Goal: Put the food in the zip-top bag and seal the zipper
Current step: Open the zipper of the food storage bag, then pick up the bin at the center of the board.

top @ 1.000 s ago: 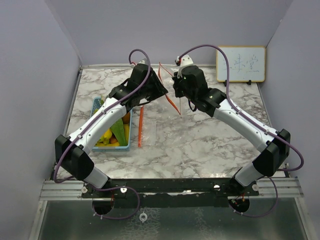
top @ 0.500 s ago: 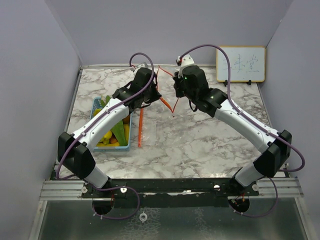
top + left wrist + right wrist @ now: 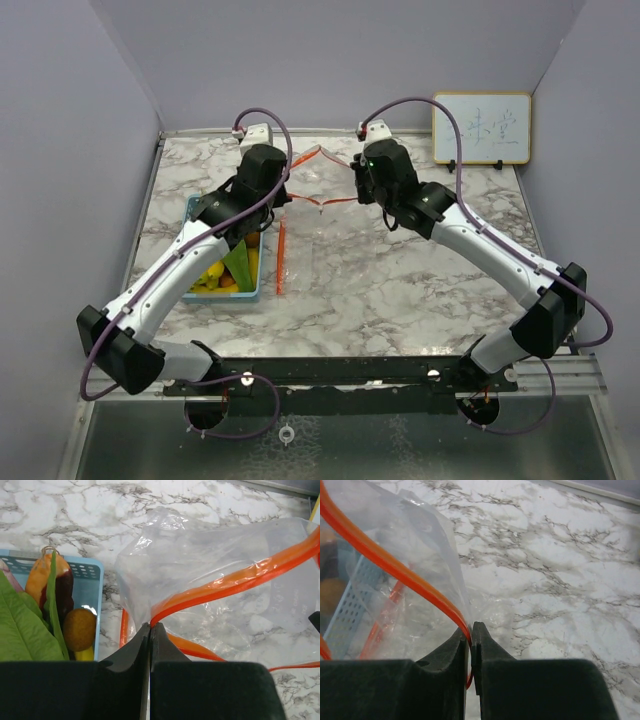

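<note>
Basket: a light-blue perforated plastic basket (image 3: 190,212) sits at the left of the grey-veined white marble tabletop (image 3: 400,270).
Food: all of it is in the basket, none in the bag. It includes yellow bananas (image 3: 212,272), a broad green leaf (image 3: 20,630), a round orange-brown piece (image 3: 79,628) and a taller orange one with a dark side (image 3: 44,577).
Food handling: the bananas look soft-skinned and likely to bruise, so a light grip at mid-body seems best. The small round pieces may roll.
Left pincer (image 3: 150,628): its jaws are pressed together on the middle of the orange zipper strip (image 3: 235,577) along the left side of the bag's mouth.
Bag: a clear, crinkled thin-film zip-top bag (image 3: 210,555) hangs between the two pincers just right of the basket. Its mouth is pulled apart and its body trails toward the tabletop.
Bag handling: it is probably very light, limp and slippery. The thicker zipper strip is the sensible place to hold it, because the film would crumple or slide.
Right pincer (image 3: 471,626): it is nearly closed on the strip along the opposite side of the mouth.
Far right: a small framed whiteboard (image 3: 481,127) leans on the back wall.
</note>
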You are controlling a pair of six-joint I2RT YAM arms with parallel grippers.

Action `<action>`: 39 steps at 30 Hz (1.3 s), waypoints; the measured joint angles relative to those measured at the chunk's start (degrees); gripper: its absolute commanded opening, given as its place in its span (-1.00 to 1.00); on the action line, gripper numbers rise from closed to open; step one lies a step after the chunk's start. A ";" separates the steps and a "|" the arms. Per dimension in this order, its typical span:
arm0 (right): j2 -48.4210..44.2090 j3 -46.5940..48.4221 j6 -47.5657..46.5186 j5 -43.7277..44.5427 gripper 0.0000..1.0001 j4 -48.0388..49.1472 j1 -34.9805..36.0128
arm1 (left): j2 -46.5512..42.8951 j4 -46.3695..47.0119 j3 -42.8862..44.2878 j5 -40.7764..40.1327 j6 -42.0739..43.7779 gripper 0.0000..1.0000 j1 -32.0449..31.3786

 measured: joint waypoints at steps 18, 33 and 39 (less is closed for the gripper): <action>-11.06 -1.25 -0.11 -18.93 0.44 5.42 0.00 | -1.99 7.85 -2.34 -3.82 9.99 -1.00 0.90; 7.17 -0.52 12.55 -32.50 0.31 4.61 0.57 | -3.13 13.73 11.39 -29.44 29.81 -1.00 1.88; 23.37 12.50 14.80 -34.91 0.31 3.98 4.26 | -7.93 14.36 6.88 -34.29 32.61 -1.00 1.88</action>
